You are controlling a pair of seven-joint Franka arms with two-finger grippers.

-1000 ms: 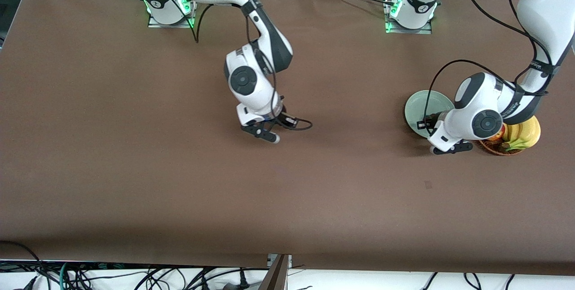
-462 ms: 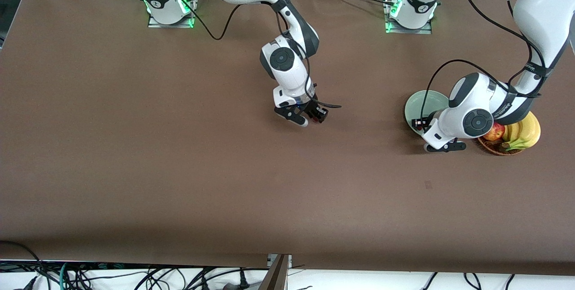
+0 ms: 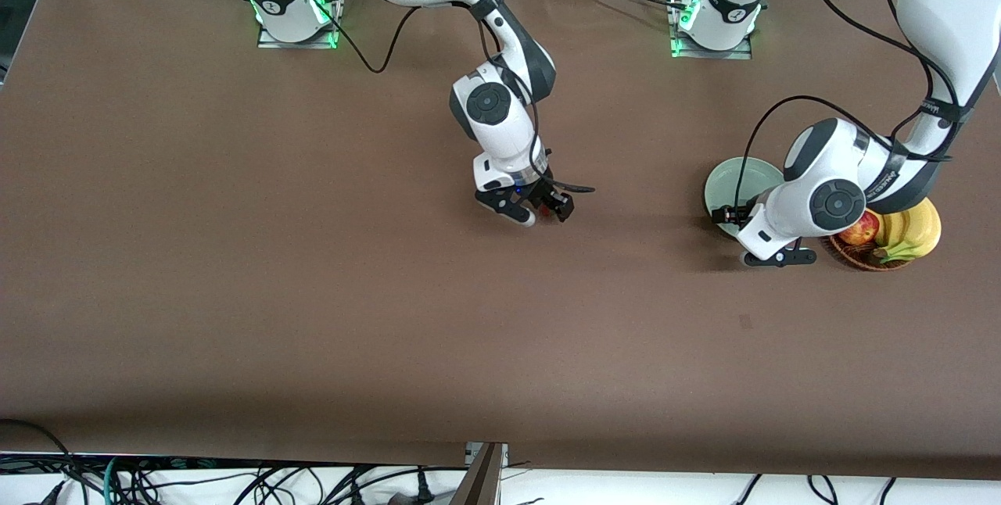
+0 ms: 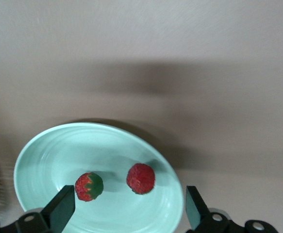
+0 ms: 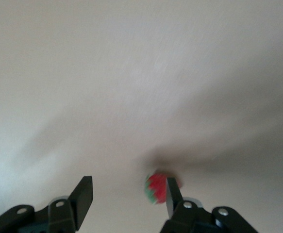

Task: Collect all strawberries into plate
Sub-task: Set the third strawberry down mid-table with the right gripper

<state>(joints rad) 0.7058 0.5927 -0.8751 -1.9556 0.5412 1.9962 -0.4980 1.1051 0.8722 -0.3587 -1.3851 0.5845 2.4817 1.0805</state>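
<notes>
— Where is your right gripper (image 3: 539, 215), and how do its fingers stand?

— It hangs low over the bare brown table (image 3: 313, 294), about midway along it, and my fingers (image 5: 81, 196) are spread apart with nothing between them. One strawberry (image 5: 157, 188) lies on the table just at the inner edge of one finger; I cannot tell whether that finger touches it.

— And the left gripper (image 4: 126, 211)?

— It is over the edge of the plate (image 4: 39, 155) toward the left arm's end of the table. Those fingers (image 4: 61, 208) are also wide apart and empty. Two strawberries (image 4: 89, 186) lie in the plate, side by side and apart from one another, in the span between my fingertips; one shows its green cap, the other (image 4: 141, 178) only red.

— What sits near the plate?

— A wicker basket (image 3: 860, 255) just beside it, with bananas (image 3: 911, 235) and an apple (image 3: 859, 232) inside, partly hidden by my left arm.
</notes>
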